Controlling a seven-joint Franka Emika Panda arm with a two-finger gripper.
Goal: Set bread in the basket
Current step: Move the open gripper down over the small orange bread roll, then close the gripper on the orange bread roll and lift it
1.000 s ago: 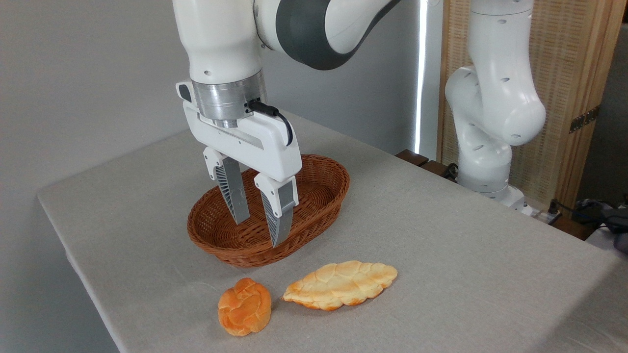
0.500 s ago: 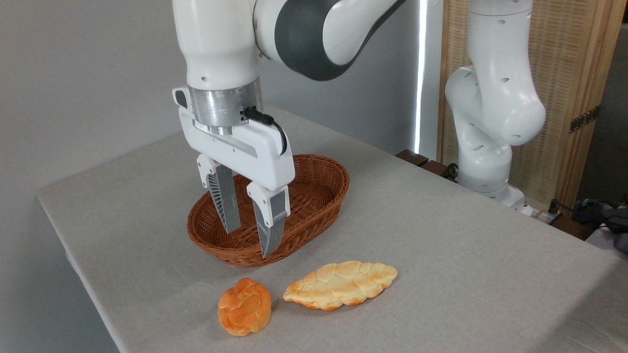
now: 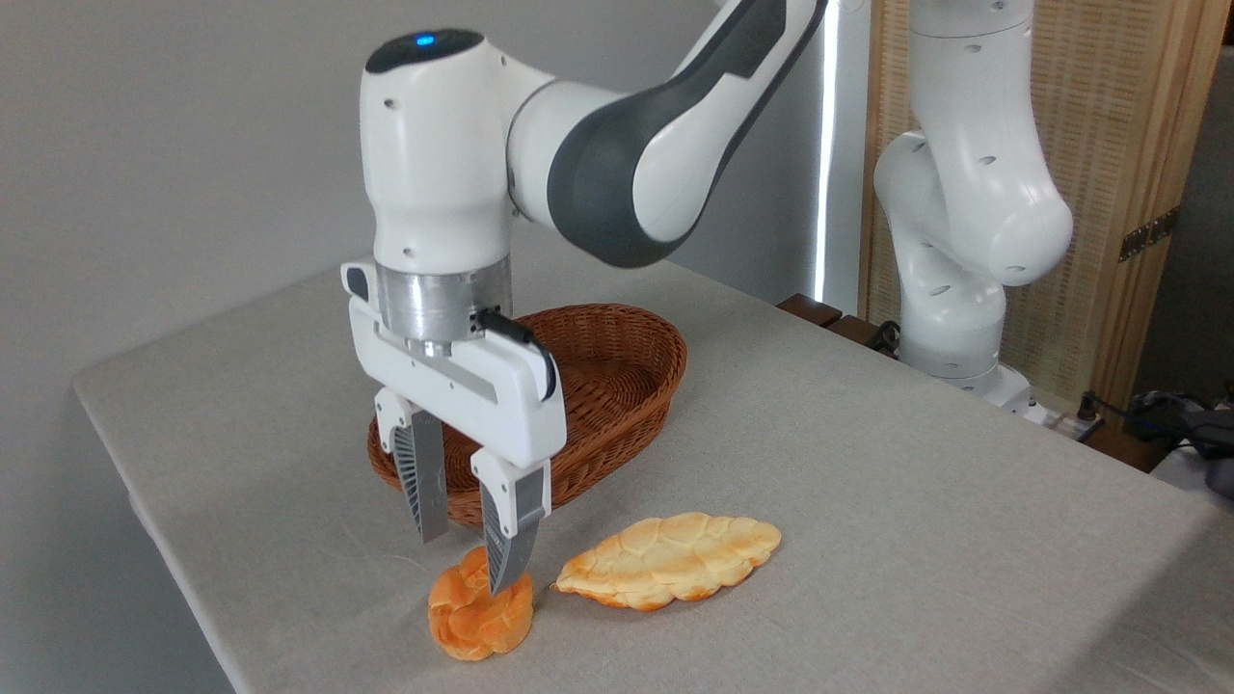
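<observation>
Fixed camera: bread [image 3: 479,617] sits on the table [image 3: 868,482] at lower centre of frame, not yet lifted. Gripper [image 3: 468,554] hangs right over it, jaws spread wide, holding nothing; one fingertip overlaps the bun's top, contact unclear. Basket [image 3: 617,386] is empty, just behind at centre. Paler loaf [image 3: 670,559] lies beside the bun on its right. Left: grasp, lift, drop in basket.

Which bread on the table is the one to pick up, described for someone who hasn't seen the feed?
Start at the oval wicker basket mid-table and come toward the near edge, where two breads lie side by side. The bun is the left one, directly under the open end effector. It is small, round, knotted and deep orange; the loaf to its right is longer, paler and flat.
</observation>
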